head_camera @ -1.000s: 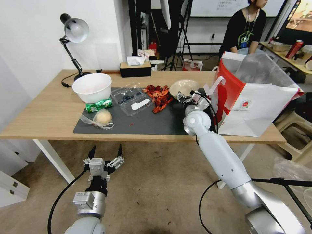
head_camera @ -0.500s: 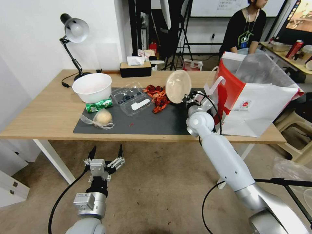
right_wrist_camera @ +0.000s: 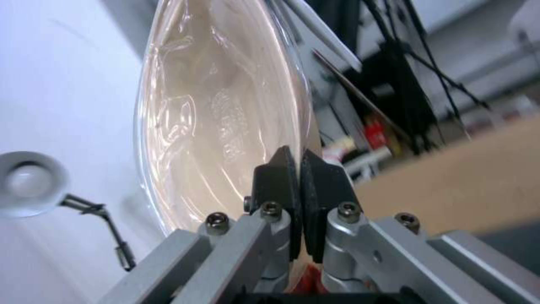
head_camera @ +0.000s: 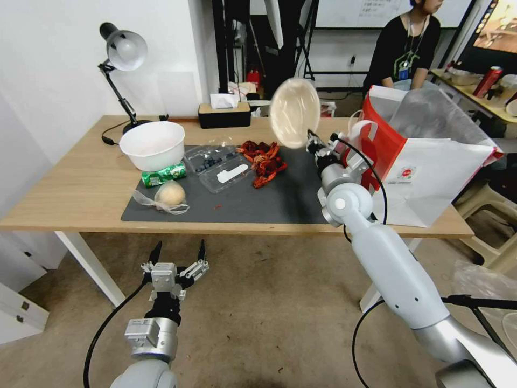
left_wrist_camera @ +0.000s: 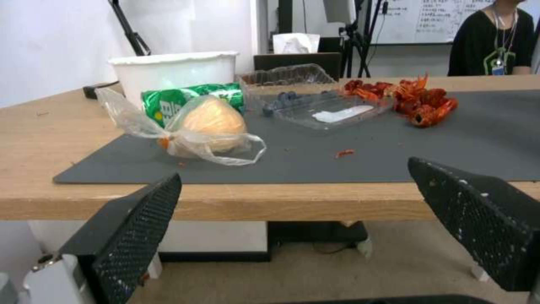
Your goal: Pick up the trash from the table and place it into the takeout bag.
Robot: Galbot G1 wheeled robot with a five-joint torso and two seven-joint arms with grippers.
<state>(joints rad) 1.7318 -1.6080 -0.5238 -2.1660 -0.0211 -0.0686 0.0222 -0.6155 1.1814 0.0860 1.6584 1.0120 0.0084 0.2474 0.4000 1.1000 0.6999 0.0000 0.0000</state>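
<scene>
A: Right gripper (head_camera: 311, 141)?

B: Jaws pinched tight on the rim of the shallow beige plastic bowl (head_camera: 294, 112), liner film inside it. Bowl is off the table, tipped on edge, its face roughly upright, well above the dark grey rectangular mat (head_camera: 242, 202). Wrist view confirms the pads closed on the rim (right_wrist_camera: 297, 198).

A: Key relation?

B: The large white paper takeout bag with red side panels (head_camera: 425, 172) stands just to the robot's right of the gripper, mouth open upward, clear liner sticking out. Bowl hangs on the far side of the gripper from the bag, so I'd judge it has to swing right and go in edge-first, clearing the white handle.

A: Left gripper (head_camera: 177, 253)?

B: Parked low, in front of the table edge, fingers spread apart, nothing in them.

A: Surface?

B: Long light-wood table (head_camera: 81, 188). Left on it: white round tub (head_camera: 153, 144), crushed green can (head_camera: 164, 174), bun in a clear bag (head_camera: 168, 196), clear clamshell (head_camera: 218, 166), red shells (head_camera: 264, 159). Floor beyond looks open.
</scene>
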